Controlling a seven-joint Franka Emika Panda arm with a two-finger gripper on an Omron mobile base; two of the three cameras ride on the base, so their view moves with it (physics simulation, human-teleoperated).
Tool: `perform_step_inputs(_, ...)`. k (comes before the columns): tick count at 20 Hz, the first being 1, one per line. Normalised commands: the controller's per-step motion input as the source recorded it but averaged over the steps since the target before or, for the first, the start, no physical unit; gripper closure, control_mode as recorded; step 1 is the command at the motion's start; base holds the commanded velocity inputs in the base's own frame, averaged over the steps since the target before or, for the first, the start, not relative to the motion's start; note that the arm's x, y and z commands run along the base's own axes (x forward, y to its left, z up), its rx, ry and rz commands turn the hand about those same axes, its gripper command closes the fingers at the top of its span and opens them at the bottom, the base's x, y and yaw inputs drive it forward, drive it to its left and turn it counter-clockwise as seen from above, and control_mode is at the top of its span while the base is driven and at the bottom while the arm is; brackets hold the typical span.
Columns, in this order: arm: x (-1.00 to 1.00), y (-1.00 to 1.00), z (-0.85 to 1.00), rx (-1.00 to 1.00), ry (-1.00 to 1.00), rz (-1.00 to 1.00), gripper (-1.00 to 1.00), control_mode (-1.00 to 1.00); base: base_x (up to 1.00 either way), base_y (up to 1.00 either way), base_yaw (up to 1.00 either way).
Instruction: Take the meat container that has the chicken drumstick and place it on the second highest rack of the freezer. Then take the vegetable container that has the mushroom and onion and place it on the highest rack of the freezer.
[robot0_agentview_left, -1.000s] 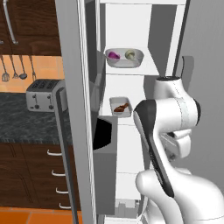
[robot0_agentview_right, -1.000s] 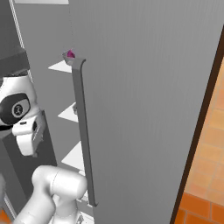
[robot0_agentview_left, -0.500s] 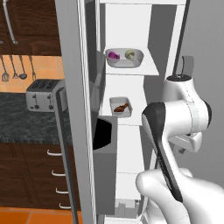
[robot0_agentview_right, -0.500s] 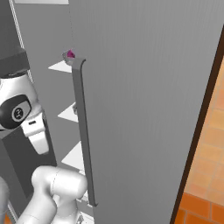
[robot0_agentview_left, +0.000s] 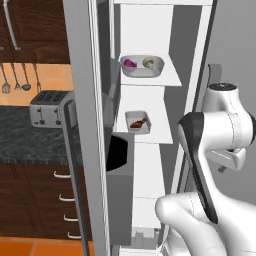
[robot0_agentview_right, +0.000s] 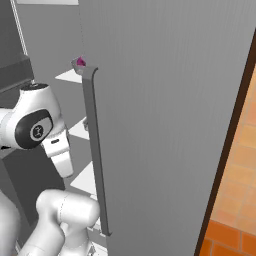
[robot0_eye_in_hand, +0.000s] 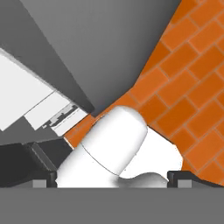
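A rendered home kitchen. On the left, a toaster (robot0_agentview_left: 47, 107) sits on a dark speckled worktop (robot0_agentview_left: 30, 145), with utensils (robot0_agentview_left: 20, 80) hanging on the wall above and dark wood drawers (robot0_agentview_left: 55, 210) with pale handles below. To the right stands an open freezer (robot0_agentview_left: 150, 125) with white racks holding food containers; its grey door (robot0_agentview_right: 165, 110) has a long handle (robot0_agentview_right: 95, 150). The floor (robot0_eye_in_hand: 188, 78) is orange tile.

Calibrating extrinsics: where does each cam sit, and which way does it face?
Left base view: behind-left, facing open freezer shelves, grey vegetable container, small meat container, silver toaster; white arm at right.
Right base view: behind-right, facing grey freezer door; arm at left.
Hand view: down at orange brick floor.
Both base views share shelves and arm.
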Motion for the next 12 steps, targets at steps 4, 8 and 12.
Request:
perform_step_inputs(4,0.07,-0.33,0.04,0.04,0.04,-0.01,-1.00,-1.00,0.00,0.00,0.00)
perform_step_inputs(8,0.00,0.00,0.00,0.00,0.00,0.00,-1.00,-1.00,0.00,0.00,0.00)
perform_step_inputs(12,0.00,0.00,0.00,0.00,0.00,0.00,-1.00,-1.00,0.00,0.00,0.00)
